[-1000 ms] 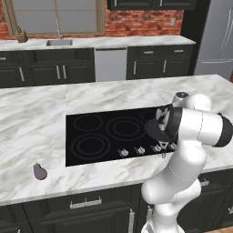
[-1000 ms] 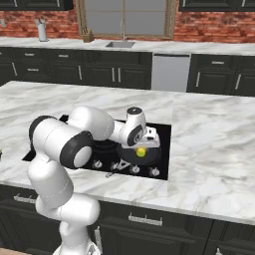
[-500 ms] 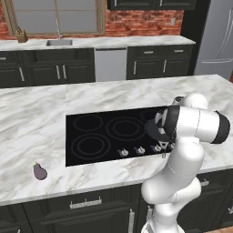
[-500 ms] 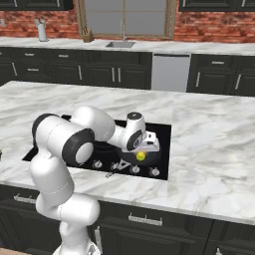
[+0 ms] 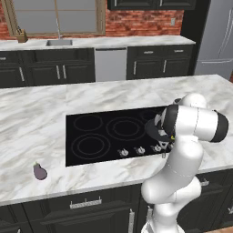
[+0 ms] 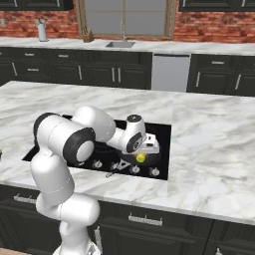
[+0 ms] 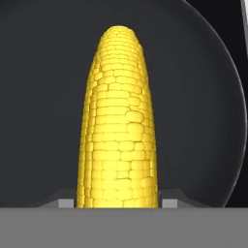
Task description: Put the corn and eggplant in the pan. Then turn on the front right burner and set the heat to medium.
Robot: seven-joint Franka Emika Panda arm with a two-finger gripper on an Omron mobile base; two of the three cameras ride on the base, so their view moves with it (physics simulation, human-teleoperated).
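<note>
Yellow corn clamped in hand, long axis pointing away, over pan.

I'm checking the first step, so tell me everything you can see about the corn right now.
The corn is a stubby, bright yellow cob with neat rows of kernels, tapering to a rounded tip. Its thick end sits between the tips of the gripper, which is shut on it. It hangs over the round dark grey pan on the cooktop's front right; whether it touches the pan can't be told.
</note>
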